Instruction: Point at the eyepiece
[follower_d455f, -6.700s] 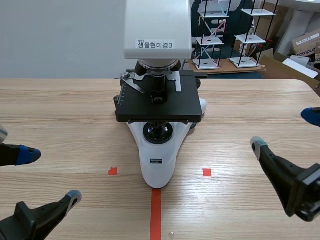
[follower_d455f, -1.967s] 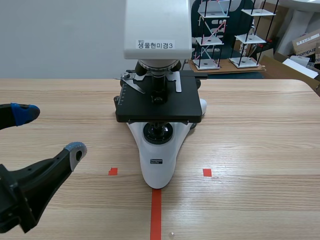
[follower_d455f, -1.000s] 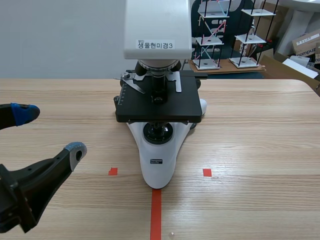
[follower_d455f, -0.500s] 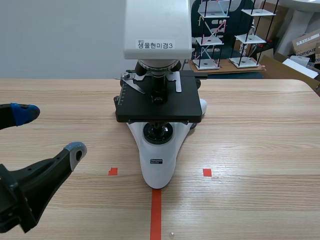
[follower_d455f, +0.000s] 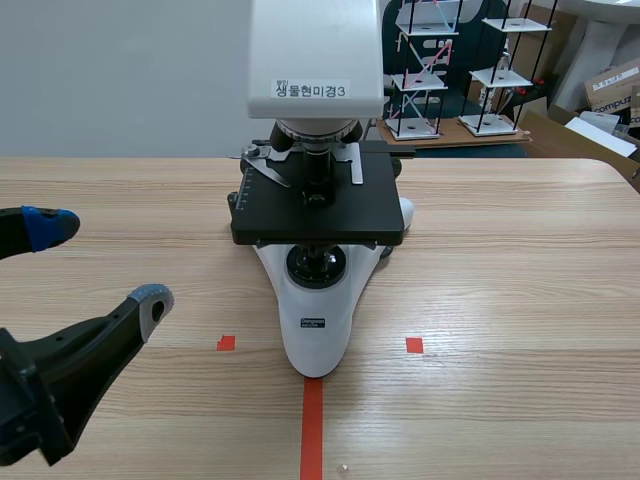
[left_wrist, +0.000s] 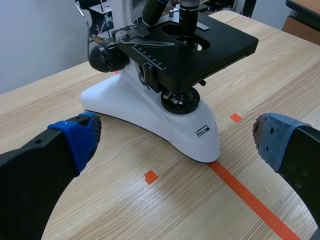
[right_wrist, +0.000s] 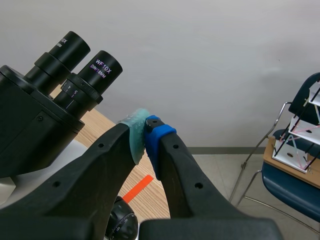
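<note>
A white and black microscope (follower_d455f: 316, 200) stands mid-table, its stage facing me. Its two black eyepieces show only in the right wrist view: the nearer eyepiece (right_wrist: 96, 71) and the one behind it (right_wrist: 64, 53) slant upward from the black head. My right gripper (right_wrist: 146, 131) is shut on nothing. Its pads meet just beside and slightly below the nearer eyepiece, a small gap away, not touching it. The right arm is out of the scene view. My left gripper (follower_d455f: 100, 262) hovers open over the table to the left of the microscope base (left_wrist: 165, 125), with nothing between its fingers.
Behind the table's far right edge stand wire shelf models (follower_d455f: 425, 70) and cardboard boxes (follower_d455f: 610, 90). A blue chair (right_wrist: 295, 170) sits on the floor beyond the right gripper. Orange-red tape marks lie in front of the microscope base.
Since the earliest frame the right arm has left the scene view, and the left gripper sits higher and nearer the microscope. Over the last second nothing has moved.
</note>
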